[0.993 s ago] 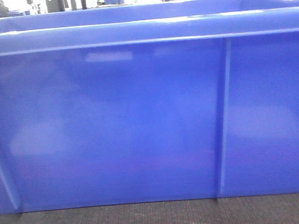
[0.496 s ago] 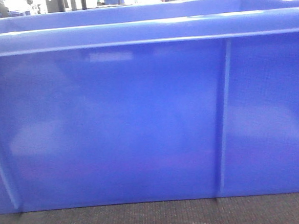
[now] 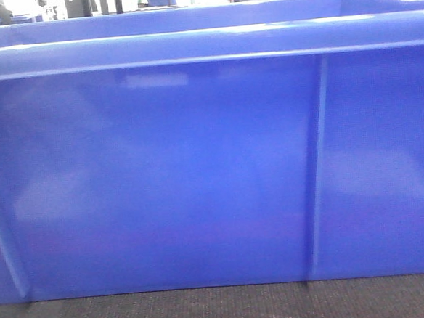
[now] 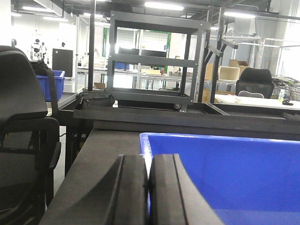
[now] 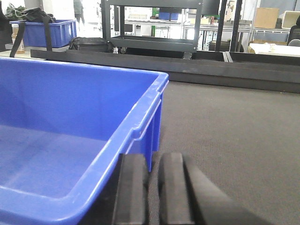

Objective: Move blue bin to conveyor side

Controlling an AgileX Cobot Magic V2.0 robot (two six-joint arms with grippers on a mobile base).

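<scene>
Flanking the blue bin [image 5: 61,140] at its rims, both the left gripper [image 4: 148,197] and right gripper [image 5: 153,197] are seen closed, gripping nothing; bare dark mat [image 5: 234,131] is shown rightward.

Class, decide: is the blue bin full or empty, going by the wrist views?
Empty where visible: the blue bin shows only bare floor and inner walls in both wrist views. Its remaining interior is out of frame.

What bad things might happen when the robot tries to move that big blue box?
Both claws look shut and sit outside the blue bin: the left claw by one corner, the right claw by another. Neither grips the rim, so a push might skew or tip the bin. It may also drag on the rough dark mat.
</scene>
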